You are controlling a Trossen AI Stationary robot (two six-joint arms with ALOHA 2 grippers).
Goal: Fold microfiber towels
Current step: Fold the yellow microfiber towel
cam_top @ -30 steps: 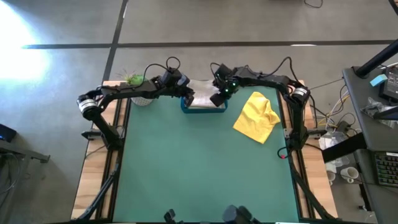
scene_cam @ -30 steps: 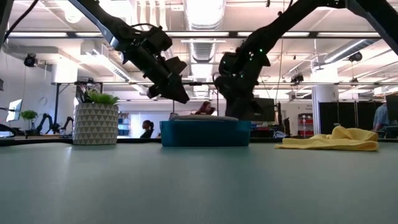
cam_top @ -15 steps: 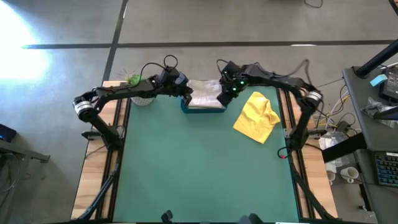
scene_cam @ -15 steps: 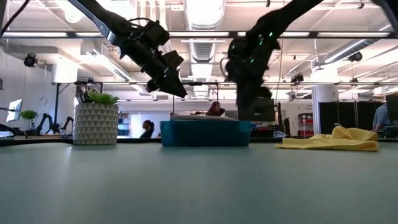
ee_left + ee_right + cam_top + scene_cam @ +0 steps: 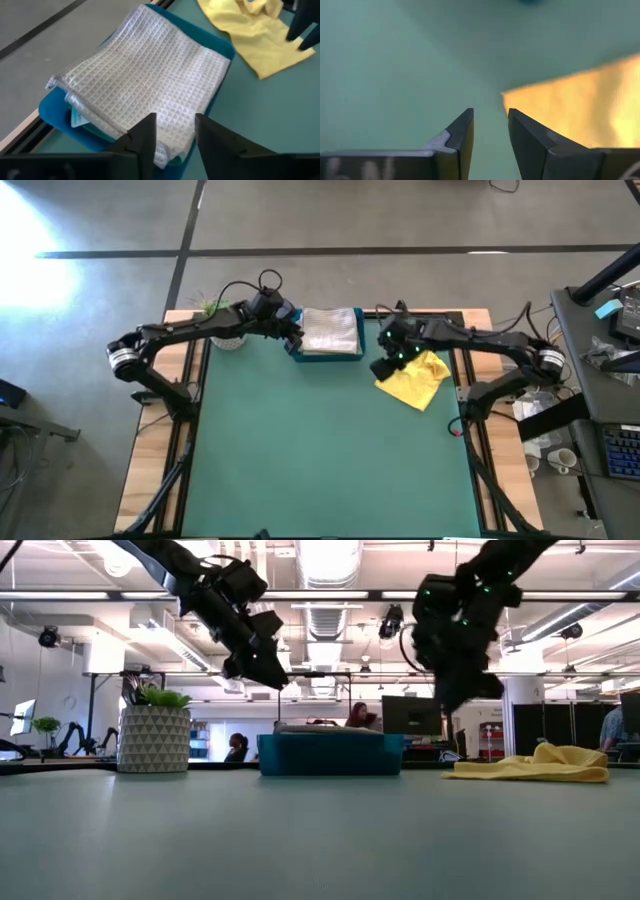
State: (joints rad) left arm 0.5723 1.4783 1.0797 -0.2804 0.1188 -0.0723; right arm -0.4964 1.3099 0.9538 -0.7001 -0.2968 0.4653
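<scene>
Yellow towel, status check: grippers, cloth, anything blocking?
Right gripper open, empty, at yellow towel's edge. Left gripper open beside blue tray. Towel crumpled, unfolded. Nothing blocking.

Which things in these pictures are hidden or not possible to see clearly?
- Towels under the folded grey towel in the blue tray: the left wrist view shows only edges, so their colours and number stay unknown.
- Yellow towel: in the high view the right gripper covers one edge; the right wrist view blurs it.
- Tray contents: the low view's tray wall hides them.

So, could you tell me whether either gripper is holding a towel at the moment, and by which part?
Nothing is held. The left gripper hangs empty over the grey towel in the blue tray; the right gripper hangs empty beside the yellow towel's corner.
</scene>
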